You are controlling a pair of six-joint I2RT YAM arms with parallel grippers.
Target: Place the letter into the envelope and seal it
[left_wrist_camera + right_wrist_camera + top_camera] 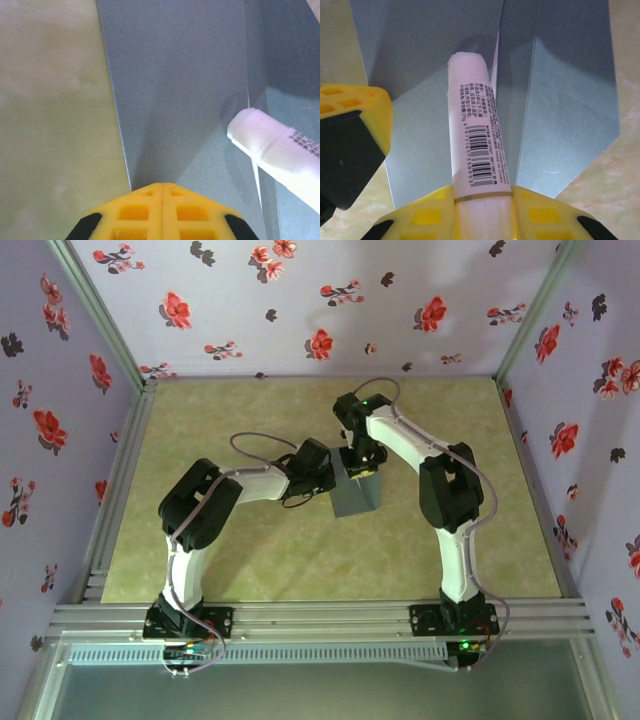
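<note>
At left claw (162, 200): shut, yellow fingertips pressed together with no gap. Tips meet the near edge of the envelope (180, 90); cannot tell whether paper is pinched between them. Ahead of this claw: grey envelope flat on the counter (50, 100), one crease running away on the right.

At right claw (482, 202): narrow, clamped on a white stick (475, 125) with a barcode label, held lengthwise between the fingers. Stick projects forward of the claw. Blunt end sits over the envelope, right at a crease between two grey panels. Appears to touch the paper, not certain. Just left of this claw: a yellow-and-black finger of the left claw.

From above: both converge on the envelope (355, 497) mid-counter, left claw (326, 486) at its left edge, right claw (362, 476) at its far edge.
</note>
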